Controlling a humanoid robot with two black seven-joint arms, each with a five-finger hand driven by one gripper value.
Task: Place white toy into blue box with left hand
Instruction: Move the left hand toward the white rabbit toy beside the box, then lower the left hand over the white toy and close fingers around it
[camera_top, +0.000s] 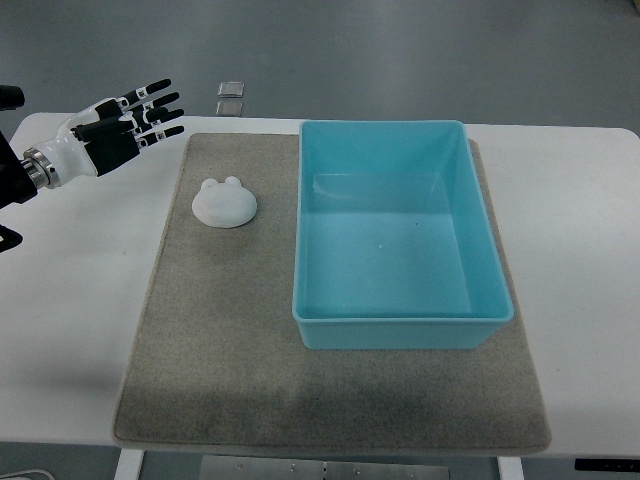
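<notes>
A white frog-shaped toy (224, 203) lies on a grey mat (230, 340), left of a light blue box (400, 310) that holds nothing. My left hand (135, 118) hovers above the table's far left, up and to the left of the toy, well apart from it. Its fingers (150, 90) are spread and hold nothing. The right arm is out of view.
The mat lies on a white table (70, 330). A small grey square object (231, 90) lies on the floor beyond the table's far edge. The box takes up the right half of the mat.
</notes>
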